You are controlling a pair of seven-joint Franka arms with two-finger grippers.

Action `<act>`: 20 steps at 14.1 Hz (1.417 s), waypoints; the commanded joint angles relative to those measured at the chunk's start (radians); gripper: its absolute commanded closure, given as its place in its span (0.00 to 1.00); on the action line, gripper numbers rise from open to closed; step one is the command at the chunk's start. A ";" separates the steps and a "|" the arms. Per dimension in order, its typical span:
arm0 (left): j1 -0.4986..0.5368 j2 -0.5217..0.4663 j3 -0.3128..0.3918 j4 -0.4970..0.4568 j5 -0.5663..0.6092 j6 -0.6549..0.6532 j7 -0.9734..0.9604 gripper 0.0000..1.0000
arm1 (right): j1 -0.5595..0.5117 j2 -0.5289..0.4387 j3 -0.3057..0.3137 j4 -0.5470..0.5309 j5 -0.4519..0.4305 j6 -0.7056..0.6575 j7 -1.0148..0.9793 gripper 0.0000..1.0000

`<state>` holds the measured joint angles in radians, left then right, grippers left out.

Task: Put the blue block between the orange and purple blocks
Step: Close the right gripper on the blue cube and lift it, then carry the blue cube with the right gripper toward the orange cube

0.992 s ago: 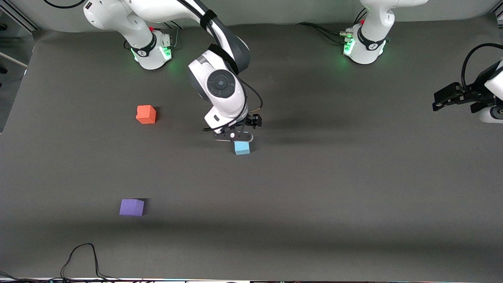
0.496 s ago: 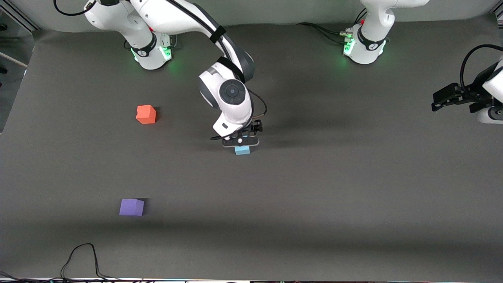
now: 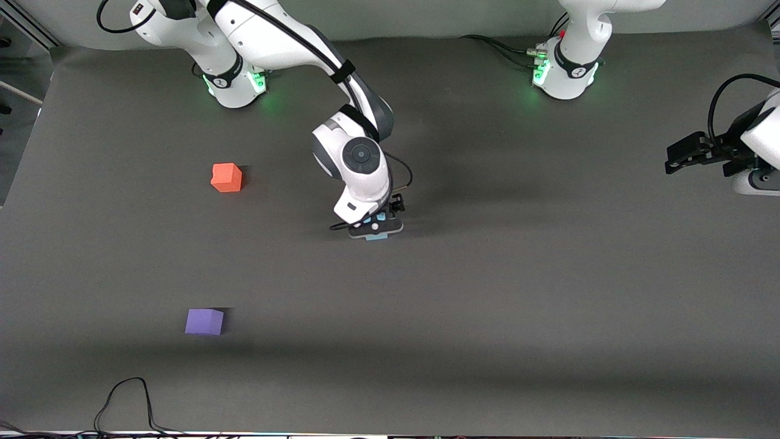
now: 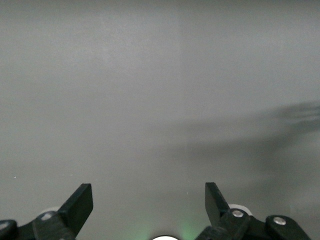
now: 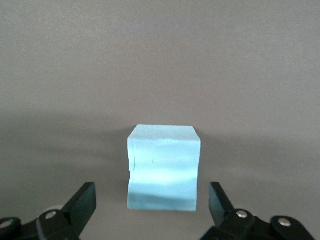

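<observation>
Sky-blue and matte, the blue block (image 5: 163,169) sits on the dark grey surface (image 3: 518,292) near the middle of the front view, and there it is almost hidden under the right end effector (image 3: 376,228). Only a thin blue edge (image 3: 376,237) shows below the black fingers. In the right wrist view the block stands between the two fingers (image 5: 82,202), which are spread wide. There is a clear gap on each side, so the fingers do not touch the block and hold nothing.

From the blue block, the orange block (image 3: 226,177) lies at about ten o'clock in the front view, toward the right arm's end of the surface and farther from the front camera. The purple block (image 3: 205,321) lies at about eight o'clock, also toward the right arm's end, and nearer to the front camera. These two blocks are well apart from each other, and the blue block is well apart from both.

At about three o'clock in the front view, the left end effector (image 3: 682,157) waits above the left arm's end of the surface. In the left wrist view its fingers (image 4: 80,202) are also wide open with only bare grey surface between them. A black cable (image 3: 131,396) lies in a loop at the edge of the surface closest to the front camera.
</observation>
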<state>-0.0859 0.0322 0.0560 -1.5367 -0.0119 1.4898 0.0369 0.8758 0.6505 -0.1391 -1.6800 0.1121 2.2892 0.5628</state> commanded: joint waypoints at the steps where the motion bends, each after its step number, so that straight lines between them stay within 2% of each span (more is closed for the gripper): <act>1: -0.021 -0.011 0.013 -0.013 0.013 0.010 -0.002 0.00 | 0.017 0.026 -0.016 -0.001 -0.009 0.045 -0.018 0.00; 3: -0.021 -0.011 0.013 -0.014 0.013 0.009 0.000 0.00 | 0.017 0.040 -0.017 -0.001 -0.009 0.065 -0.018 0.05; 4: -0.021 -0.011 0.013 -0.014 0.013 0.009 0.000 0.00 | 0.012 0.041 -0.017 0.000 -0.009 0.065 -0.020 0.12; 7: -0.028 -0.011 0.013 -0.020 0.013 0.012 0.000 0.00 | 0.008 0.041 -0.017 0.000 -0.009 0.067 -0.050 0.48; 9: -0.026 -0.011 0.013 -0.020 0.013 0.010 0.000 0.00 | 0.008 0.040 -0.019 0.000 -0.009 0.067 -0.064 0.69; 12: -0.026 -0.008 0.013 -0.020 0.013 0.007 0.000 0.00 | -0.001 0.025 -0.020 0.000 -0.009 0.064 -0.069 0.72; 14: -0.026 -0.005 0.015 -0.020 0.015 0.012 0.000 0.00 | -0.023 -0.026 -0.033 0.003 -0.006 0.030 -0.113 0.72; 17: -0.020 0.000 0.015 -0.020 0.013 0.012 0.000 0.00 | -0.063 -0.142 -0.037 0.055 0.003 -0.176 -0.127 0.72; 20: -0.018 0.005 0.015 -0.014 0.013 0.018 0.001 0.00 | -0.080 -0.262 -0.063 0.104 0.012 -0.327 -0.118 0.72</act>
<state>-0.0938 0.0411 0.0611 -1.5486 -0.0114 1.4948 0.0374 0.8029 0.4852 -0.1912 -1.5827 0.1121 2.0564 0.4575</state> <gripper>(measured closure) 0.000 0.489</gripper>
